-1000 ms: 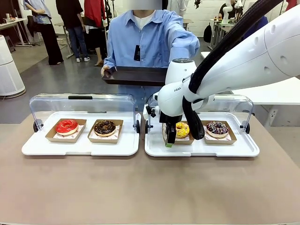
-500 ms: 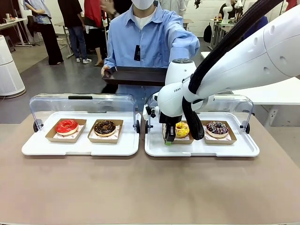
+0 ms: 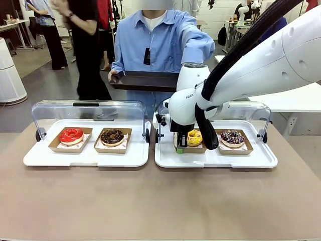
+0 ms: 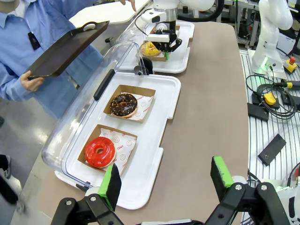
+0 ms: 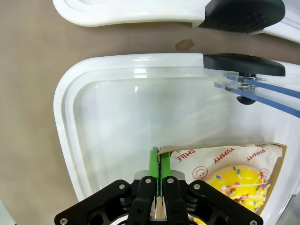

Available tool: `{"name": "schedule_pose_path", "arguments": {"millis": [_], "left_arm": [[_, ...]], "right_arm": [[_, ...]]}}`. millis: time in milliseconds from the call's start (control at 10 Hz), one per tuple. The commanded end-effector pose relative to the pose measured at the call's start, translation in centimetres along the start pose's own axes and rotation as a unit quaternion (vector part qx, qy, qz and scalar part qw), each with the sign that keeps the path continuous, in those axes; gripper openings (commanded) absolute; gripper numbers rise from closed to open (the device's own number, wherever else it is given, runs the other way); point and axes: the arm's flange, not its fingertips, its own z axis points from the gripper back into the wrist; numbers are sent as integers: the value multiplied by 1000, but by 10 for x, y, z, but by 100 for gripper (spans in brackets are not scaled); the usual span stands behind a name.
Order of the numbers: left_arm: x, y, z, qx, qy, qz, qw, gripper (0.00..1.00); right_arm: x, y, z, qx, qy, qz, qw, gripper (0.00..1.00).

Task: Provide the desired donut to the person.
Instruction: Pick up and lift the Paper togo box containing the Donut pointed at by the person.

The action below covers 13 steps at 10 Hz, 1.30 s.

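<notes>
The left tray (image 3: 30,159) lies beside the right tray (image 3: 266,160), the person (image 3: 160,40) behind both.

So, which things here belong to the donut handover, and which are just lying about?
Job: yellow sprinkled donut; its brown cardboard tray, pinched by the right gripper; person in light blue shirt; their dark serving tray.
Lying about: red glazed donut; chocolate glazed donut; dark sprinkled donut; left gripper, open.

Right gripper (image 3: 179,149) at cardboard tray (image 3: 196,149) of yellow donut (image 3: 194,137).
</notes>
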Motion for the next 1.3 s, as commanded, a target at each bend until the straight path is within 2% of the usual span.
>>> {"name": "schedule_pose_path", "arguments": {"millis": [0, 400, 700, 900, 1000, 1200], "left_arm": [[0, -1, 1, 1, -4, -1, 1000, 100], [0, -1, 1, 1, -4, -1, 1000, 100], [0, -1, 1, 1, -4, -1, 1000, 100], [0, -1, 1, 1, -4, -1, 1000, 100], [0, -1, 1, 1, -4, -1, 1000, 100], [0, -1, 1, 1, -4, -1, 1000, 100]], "right_arm": [[1, 10, 3, -3, 41, -11, 999, 0], [32, 59, 64, 49, 74, -1, 996, 0], [48, 96, 118, 88, 70, 25, 993, 0], [58, 113, 169, 51, 84, 9, 995, 0], [63, 117, 197, 51, 82, 8, 995, 0], [63, 112, 253, 32, 74, -16, 997, 0]]}}
